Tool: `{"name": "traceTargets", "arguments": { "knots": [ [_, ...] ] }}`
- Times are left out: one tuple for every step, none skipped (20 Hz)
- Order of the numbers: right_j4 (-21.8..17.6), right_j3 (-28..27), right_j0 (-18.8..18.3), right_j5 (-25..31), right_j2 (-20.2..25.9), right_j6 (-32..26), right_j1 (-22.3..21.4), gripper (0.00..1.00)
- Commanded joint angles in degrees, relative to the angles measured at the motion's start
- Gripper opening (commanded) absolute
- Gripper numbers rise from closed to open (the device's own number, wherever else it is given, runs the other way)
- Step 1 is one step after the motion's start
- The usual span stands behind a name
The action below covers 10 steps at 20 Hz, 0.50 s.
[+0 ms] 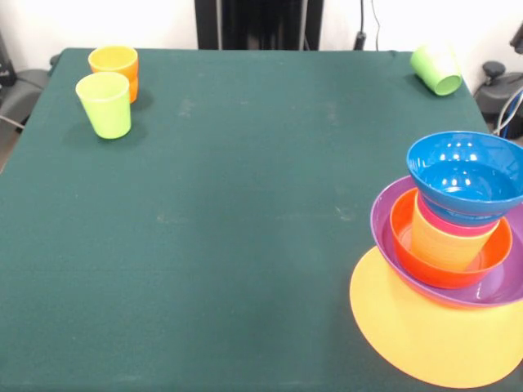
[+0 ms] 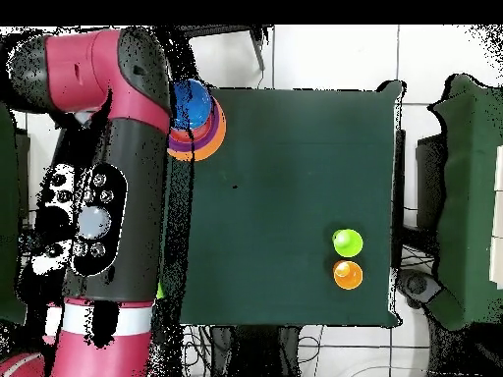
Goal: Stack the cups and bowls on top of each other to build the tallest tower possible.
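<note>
The table [image 1: 245, 212] carries a dark green cloth. The red and black arm [image 2: 108, 167] lies along one table edge in the overhead view; its claw is not visible, so its state cannot be told.

The tower [image 1: 453, 245] stands at the table's edge: an orange-yellow plate [image 1: 409, 327] lowest, then a purple bowl [image 1: 388, 216], a red-orange bowl [image 1: 409, 245], nested cups [image 1: 445, 241] and a blue bowl [image 1: 462, 175] on top.

An orange cup [image 1: 114, 69] and a lime green cup [image 1: 105, 104] stand upright just beside each other, well apart from the tower. Another green cup [image 1: 435, 69] lies tilted at a corner.
</note>
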Motion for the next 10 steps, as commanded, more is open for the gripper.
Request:
{"name": "traceTargets", "arguments": {
  "knots": [
    [-7.75, 7.86, -4.77, 1.22, 9.85, -25.74, -2.64, 1.0],
    [-8.2, 7.4, -5.51, 1.51, 10.3, -26.68, -2.68, 1.0],
    [-8.48, 6.99, -6.27, 1.91, 10.73, -27.73, -2.78, 1.0],
    [-8.66, 6.56, -7.0, 2.39, 11.2, -28.82, -2.85, 1.0],
    [-8.78, 6.28, -7.69, 2.87, 11.69, -29.92, -2.98, 1.0],
    [-8.86, 5.87, -8.41, 3.3, 12.19, -30.97, -2.99, 1.0],
    [-8.98, 5.41, -9.21, 3.65, 12.65, -32.08, -3.01, 1.0],
    [-9.07, 4.96, -9.9, 3.99, 13.08, -32.98, -2.97, 1.0],
    [-9.23, 4.48, -10.54, 4.2, 13.38, -33.73, -2.89, 1.0],
    [-9.4, 4.0, -11.18, 4.41, 13.68, -34.49, -2.82, 1.0]
  ]
}}
